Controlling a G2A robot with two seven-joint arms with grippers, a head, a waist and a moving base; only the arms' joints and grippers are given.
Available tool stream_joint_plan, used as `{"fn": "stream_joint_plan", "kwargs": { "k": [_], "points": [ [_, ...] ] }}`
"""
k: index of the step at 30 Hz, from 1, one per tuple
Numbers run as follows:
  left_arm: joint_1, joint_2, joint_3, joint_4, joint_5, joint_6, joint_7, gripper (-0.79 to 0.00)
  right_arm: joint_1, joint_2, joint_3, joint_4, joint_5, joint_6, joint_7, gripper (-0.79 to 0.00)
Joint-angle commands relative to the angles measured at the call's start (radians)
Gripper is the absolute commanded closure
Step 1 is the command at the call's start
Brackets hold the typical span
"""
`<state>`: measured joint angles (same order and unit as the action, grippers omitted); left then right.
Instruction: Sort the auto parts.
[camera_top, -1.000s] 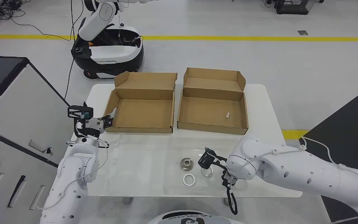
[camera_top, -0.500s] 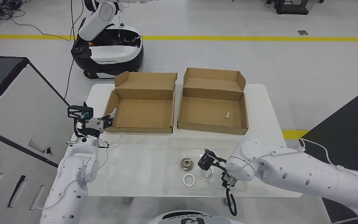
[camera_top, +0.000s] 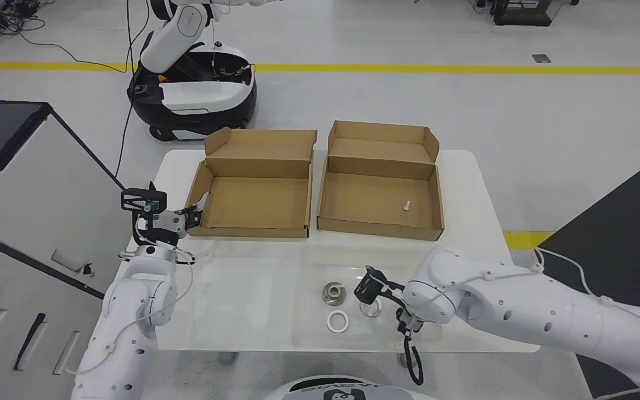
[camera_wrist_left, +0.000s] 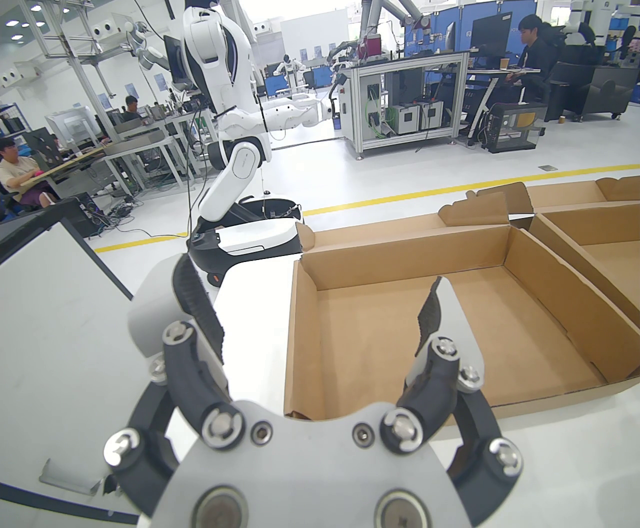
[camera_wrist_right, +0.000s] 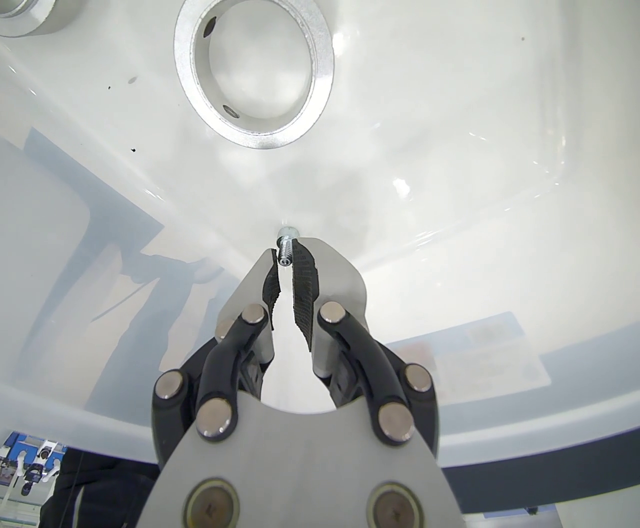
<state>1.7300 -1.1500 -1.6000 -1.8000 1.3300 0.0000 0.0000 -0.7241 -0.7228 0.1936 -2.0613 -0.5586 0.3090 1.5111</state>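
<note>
Right hand (camera_wrist_right: 284, 252) closing around small bolt (camera_wrist_right: 289, 233). The bolt head pokes out past the fingertips, right at the bench (camera_wrist_right: 450, 150). Just ahead of the hand a metal ring (camera_wrist_right: 252, 139) lies flat, apart from the fingers. A flanged part (camera_top: 333, 292) sits beside the ring, also near the hand and not touching it. Farther out across the bench is the right box (camera_top: 378, 228) with a second bolt (camera_top: 407, 206) inside, and the left box (camera_top: 247, 233) is just beside it. Left hand (camera_wrist_left: 310, 280) has fingers spread apart at the left box's outer near corner, well apart from the right hand.
</note>
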Motion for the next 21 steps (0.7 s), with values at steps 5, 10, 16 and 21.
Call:
{"fn": "stream_joint_plan", "kwargs": {
  "k": [5,10,16,21],
  "points": [
    [0.000,0.000,0.000,0.000,0.000,0.000,0.000,-0.785,-0.003,0.001,0.001,0.002,-0.009,-0.001,0.001,0.000],
    [0.000,0.000,0.000,0.000,0.000,0.000,0.000,-0.785,-0.001,0.007,0.011,-0.008,-0.005,-0.003,0.003,0.000],
    [0.000,0.000,0.000,0.000,0.000,0.000,0.000,-0.785,0.013,0.019,0.030,-0.034,0.004,-0.012,0.012,0.000],
    [0.000,0.000,0.000,0.000,0.000,0.000,0.000,-0.785,0.037,0.035,0.058,-0.068,0.031,-0.021,0.021,0.000]
  ]
}}
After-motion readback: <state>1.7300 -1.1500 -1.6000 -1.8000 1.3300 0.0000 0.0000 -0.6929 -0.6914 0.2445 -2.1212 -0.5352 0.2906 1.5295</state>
